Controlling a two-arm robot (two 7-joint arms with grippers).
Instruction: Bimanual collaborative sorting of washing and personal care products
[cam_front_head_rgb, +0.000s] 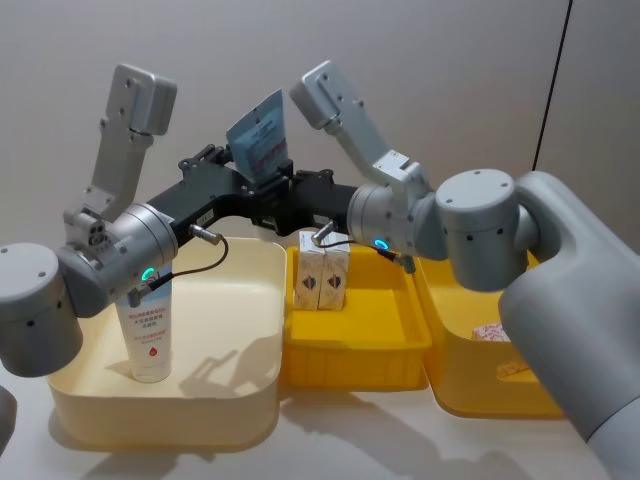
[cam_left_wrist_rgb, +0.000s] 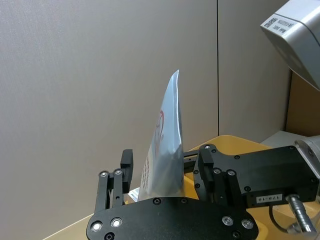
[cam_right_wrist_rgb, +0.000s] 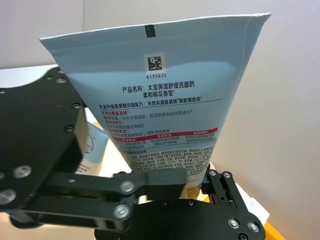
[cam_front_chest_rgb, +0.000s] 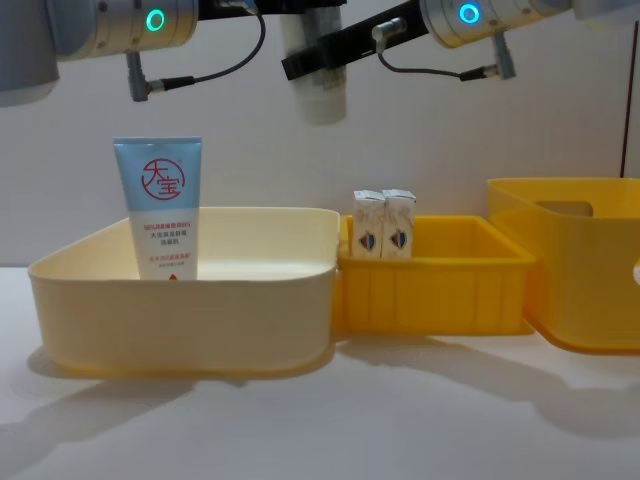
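— The right gripper, with the left (cam_front_head_rgb: 240, 190) one opening, has its fingers clamped on one pale blue tube (cam_front_head_rgb: 260, 138), held upright in the air above the bins.

— And the rest?

— Another tube (cam_front_chest_rgb: 159, 208) stands in the cream bin (cam_front_chest_rgb: 250, 300); two cartons (cam_front_chest_rgb: 384, 224) stand in the middle yellow bin (cam_front_chest_rgb: 440, 290).
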